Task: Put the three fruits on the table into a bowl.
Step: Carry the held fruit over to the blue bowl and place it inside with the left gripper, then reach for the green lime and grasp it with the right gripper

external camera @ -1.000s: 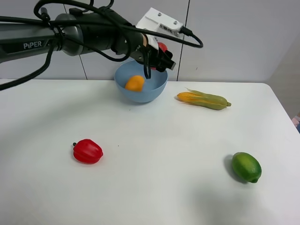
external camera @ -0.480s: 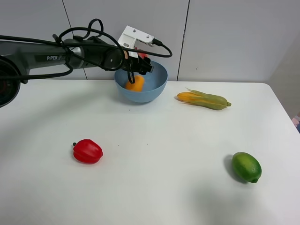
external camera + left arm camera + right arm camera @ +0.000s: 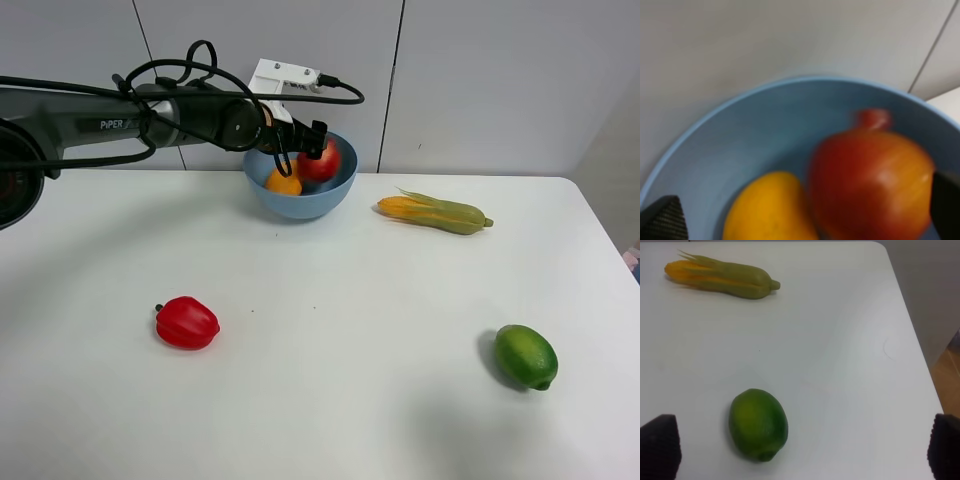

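The light-blue bowl (image 3: 300,200) stands at the back of the white table (image 3: 330,400). The orange-yellow mango-like fruit (image 3: 283,183) and the red pomegranate-like fruit (image 3: 320,162) lie in it side by side. My left gripper (image 3: 301,147) hangs open just over the bowl, empty. The left wrist view shows the bowl (image 3: 740,135), mango (image 3: 767,210) and pomegranate (image 3: 870,185) between the spread fingertips (image 3: 662,220). The green lime (image 3: 526,356) lies at the front right. My right gripper (image 3: 802,447) is open above and short of the lime (image 3: 758,423); it is outside the exterior view.
A shiny red bell pepper (image 3: 187,322) lies front left. A corn cob with green husk (image 3: 435,212) lies right of the bowl, also in the right wrist view (image 3: 722,274). The table's right edge (image 3: 910,340) runs near the lime.
My left gripper carried the pomegranate down over the bowl and let it go. The pomegranate now rests in the bowl beside the mango. The other objects have not moved.
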Robot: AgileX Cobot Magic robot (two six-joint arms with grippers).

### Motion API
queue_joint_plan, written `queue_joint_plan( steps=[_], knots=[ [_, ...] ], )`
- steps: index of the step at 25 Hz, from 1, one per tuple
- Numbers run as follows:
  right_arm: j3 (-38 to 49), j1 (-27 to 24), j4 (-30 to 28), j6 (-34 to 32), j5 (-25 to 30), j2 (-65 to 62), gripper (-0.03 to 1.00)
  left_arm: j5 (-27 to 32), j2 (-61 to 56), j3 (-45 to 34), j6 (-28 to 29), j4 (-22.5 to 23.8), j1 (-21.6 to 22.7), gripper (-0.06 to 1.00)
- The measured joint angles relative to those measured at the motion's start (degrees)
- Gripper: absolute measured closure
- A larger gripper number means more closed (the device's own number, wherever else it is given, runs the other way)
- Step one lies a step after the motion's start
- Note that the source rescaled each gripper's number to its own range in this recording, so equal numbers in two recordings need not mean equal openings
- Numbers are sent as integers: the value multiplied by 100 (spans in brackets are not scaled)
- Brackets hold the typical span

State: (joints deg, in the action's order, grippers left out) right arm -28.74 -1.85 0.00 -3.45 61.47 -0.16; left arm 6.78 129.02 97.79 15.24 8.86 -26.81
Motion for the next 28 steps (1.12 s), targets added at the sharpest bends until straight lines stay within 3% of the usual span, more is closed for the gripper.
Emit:
queue_joint_plan(
  steps=[3, 8, 13, 18, 23, 28],
  knots=[
    [0, 0, 0, 0, 0, 0, -3, 651, -262, 0, 33, -17, -15, -3],
    [0, 0, 0, 0, 0, 0, -3, 2733, -1291, 0, -38, -32, -31, -3],
    [0, 0, 0, -5, 0, 0, -3, 4314, -2145, 0, -763, -68, 361, -3],
    [0, 0, 0, -5, 0, 0, -3, 4866, -2574, 0, -1524, -54, 1288, -3],
    [0, 0, 0, -5, 0, 0, -3, 5315, -2945, -9, -1910, -48, 2190, -3],
    [0, 0, 0, -5, 0, 0, -3, 5407, -3735, -685, -1963, -49, 2613, -3]
  ],
)
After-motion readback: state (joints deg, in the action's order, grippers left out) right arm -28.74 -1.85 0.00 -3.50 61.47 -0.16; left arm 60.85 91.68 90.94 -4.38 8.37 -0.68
